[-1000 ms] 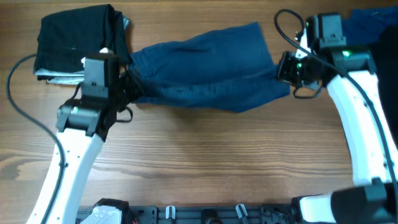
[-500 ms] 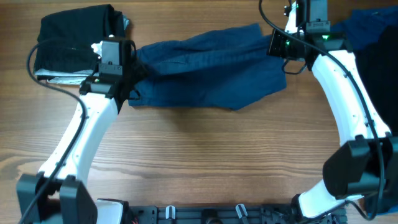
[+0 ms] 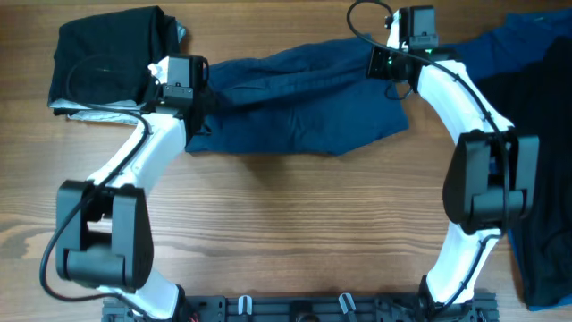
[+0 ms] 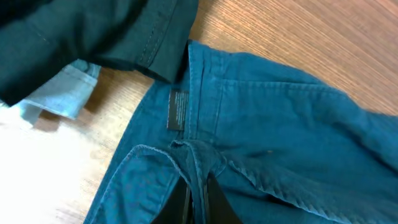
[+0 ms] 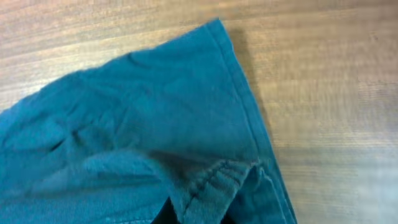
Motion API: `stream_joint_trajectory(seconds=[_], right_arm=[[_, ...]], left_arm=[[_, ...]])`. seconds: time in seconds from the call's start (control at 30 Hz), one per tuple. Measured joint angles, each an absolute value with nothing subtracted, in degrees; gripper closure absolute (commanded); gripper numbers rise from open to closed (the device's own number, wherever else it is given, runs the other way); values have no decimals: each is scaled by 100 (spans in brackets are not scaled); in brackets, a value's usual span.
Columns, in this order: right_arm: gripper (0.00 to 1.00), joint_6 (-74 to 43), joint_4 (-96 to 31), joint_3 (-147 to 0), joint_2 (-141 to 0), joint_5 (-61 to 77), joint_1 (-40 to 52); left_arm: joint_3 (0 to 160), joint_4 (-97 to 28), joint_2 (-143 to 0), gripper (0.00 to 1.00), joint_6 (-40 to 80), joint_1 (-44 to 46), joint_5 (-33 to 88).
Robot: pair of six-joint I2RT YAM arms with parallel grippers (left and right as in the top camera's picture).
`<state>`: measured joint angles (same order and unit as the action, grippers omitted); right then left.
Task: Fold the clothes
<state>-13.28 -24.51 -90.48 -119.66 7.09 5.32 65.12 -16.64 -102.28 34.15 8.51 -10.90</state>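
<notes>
Now your two arms reach much further up the frame than a second ago, and the held edge of the shorts has gone with them, moving toward the top edge of the table and stretching out flatter between the two grips. I judge that you are folding the held edge of the shorts over toward the far edge, with the fold itself not yet made.

Your left gripper sits at the upper left, just beside the black pile. Its fingers are clenched on a bunch of waistband cloth near the label. Your right gripper is at the upper centre-right, pinched tight on the hem corner at the other end. In the right wrist view that corner puckers where the fingers bite.

Both forearms slant inward up the frame, with the elbows low. The left arm leans right and the right arm bows left. The shorts lie across the top middle, touching the pile's edge on the left, while a dark heap waits at the right edge
</notes>
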Motion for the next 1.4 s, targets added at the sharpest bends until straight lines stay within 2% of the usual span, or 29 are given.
stream_joint_trajectory(seconds=[0.1,0.13,0.17,0.2,0.23,0.27,0.33,0.37,0.43,0.57,0.63,0.67,0.7,0.73,0.77,0.8,0.83,0.93,1.03,1.4], right_arm=[[94,-1313,-2067,-9048,-12127,729,539],[92,-1310,-1986,-9048,-12182,740,545],[84,-1310,-1931,-9048,-12239,742,548],[56,-1306,-1835,-9048,-12289,738,548],[50,-1278,-1763,-9048,-12337,725,543],[40,-1271,-1728,-9048,-12348,703,541],[13,-1260,-1616,-9048,-12357,692,532],[5,-1245,-1487,-9048,-12357,679,517],[2,-1177,-1260,-9048,-12357,698,510],[3,-762,-1317,-9111,-12355,1035,506],[9,-652,-1667,-9177,-12331,1201,506],[17,-607,-1918,-9181,-12274,1256,506],[27,-589,-2139,-9188,-12215,1308,506],[41,-574,-2368,-9188,-12130,1334,506],[65,-539,-2622,-9188,-12022,1365,506],[86,-497,-2842,-9192,-11907,1387,506],[96,-467,-3111,-9203,-11764,1411,506],[96,-469,-3651,-9240,-11574,1444,506],[96,-467,-3732,-9212,-11568,1457,513],[96,-467,-2458,-9000,-12143,1479,746]], left_arm=[[6525,-1409,-10536,96,3413,829,-1122],[6525,-1337,-10628,96,3415,823,-1131],[6532,-1275,-10713,93,3415,816,-1135],[6534,-1236,-10785,68,3413,812,-1138],[6534,-1170,-10853,59,3413,812,-1175],[6534,-1164,-10857,49,3413,812,-1181],[6532,-952,-10873,32,3371,799,-1243],[6534,-788,-10877,23,3374,784,-1269],[6582,-685,-10875,18,3315,746,-1313],[6958,-864,-10728,17,3028,733,-1245],[7207,-1111,-10429,24,2930,733,-1057],[7308,-1221,-10252,32,2886,733,-974],[7389,-1356,-10079,49,2845,733,-904],[7417,-1450,-9948,71,2858,733,-862],[7467,-1645,-9802,86,2838,733,-819],[7485,-1848,-9703,96,2814,733,-775],[7498,-2119,-9664,96,2786,733,-740],[7496,-2727,-9719,96,2740,733,-532],[7496,-2759,-9926,96,2683,733,-132],[7496,-1743,-11203,96,2657,744,429]])
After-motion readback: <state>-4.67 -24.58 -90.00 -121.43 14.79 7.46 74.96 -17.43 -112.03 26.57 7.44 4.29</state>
